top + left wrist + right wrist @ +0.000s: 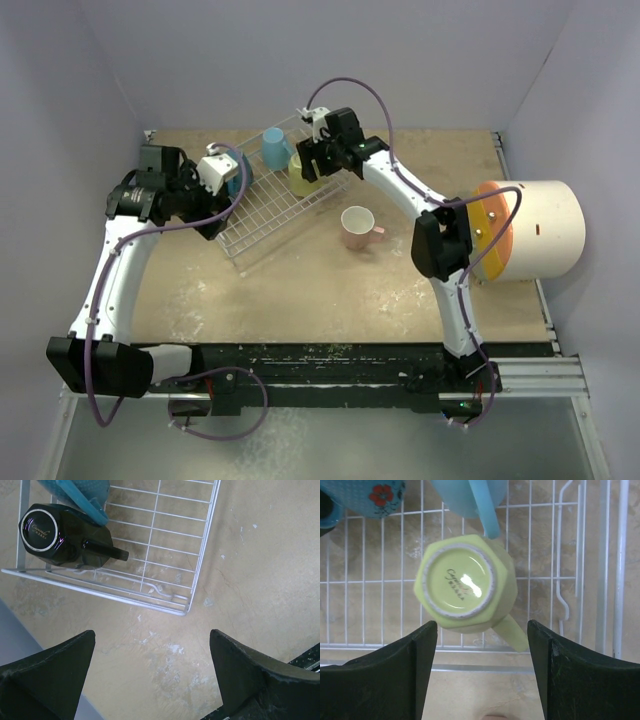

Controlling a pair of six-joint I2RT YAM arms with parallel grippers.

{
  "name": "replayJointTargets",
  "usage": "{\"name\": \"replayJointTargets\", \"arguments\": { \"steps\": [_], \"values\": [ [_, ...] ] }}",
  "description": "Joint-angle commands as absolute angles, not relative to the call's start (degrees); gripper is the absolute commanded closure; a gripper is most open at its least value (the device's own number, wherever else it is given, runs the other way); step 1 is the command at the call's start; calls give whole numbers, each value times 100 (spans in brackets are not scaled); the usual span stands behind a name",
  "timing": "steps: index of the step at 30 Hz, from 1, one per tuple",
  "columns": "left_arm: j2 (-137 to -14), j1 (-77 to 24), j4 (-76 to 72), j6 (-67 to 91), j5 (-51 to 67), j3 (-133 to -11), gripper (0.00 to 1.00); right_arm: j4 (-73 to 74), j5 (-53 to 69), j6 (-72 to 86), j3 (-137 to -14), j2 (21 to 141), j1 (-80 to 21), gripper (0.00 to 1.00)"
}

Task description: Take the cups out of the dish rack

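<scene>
1 cup, the pink (357, 228), is set out on the table (300, 290) – 4 are left in the rack (265, 215). The yellow-green cup (462, 585) is framed, ungripped, by the spread right gripper (482, 622); the left gripper (152, 632) is held wide, empty.

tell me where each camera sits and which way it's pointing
Top external: above and behind the bases, looking down on the table; left arm and right arm show.
Left wrist: looks down past the left gripper at the dish rack corner and black cup.
Right wrist: looks straight down past the right gripper at the upturned yellow-green cup.
Shared: top and right wrist both show that cup in the dish rack.
</scene>
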State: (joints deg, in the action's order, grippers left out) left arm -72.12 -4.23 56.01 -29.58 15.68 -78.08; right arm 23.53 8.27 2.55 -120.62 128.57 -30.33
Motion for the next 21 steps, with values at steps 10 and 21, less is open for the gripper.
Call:
{"name": "replayJointTargets", "arguments": {
  "steps": [10,21],
  "values": [
    [-7165,-369,5523,-3011,1908,-8096,1,2683,1151,-195,-12656,13357,-2942,28],
    [-7277,-369,5486,-2931,1986,-8190,1,2114,1613,56,-12012,13052,-3043,39]
  ]
}}
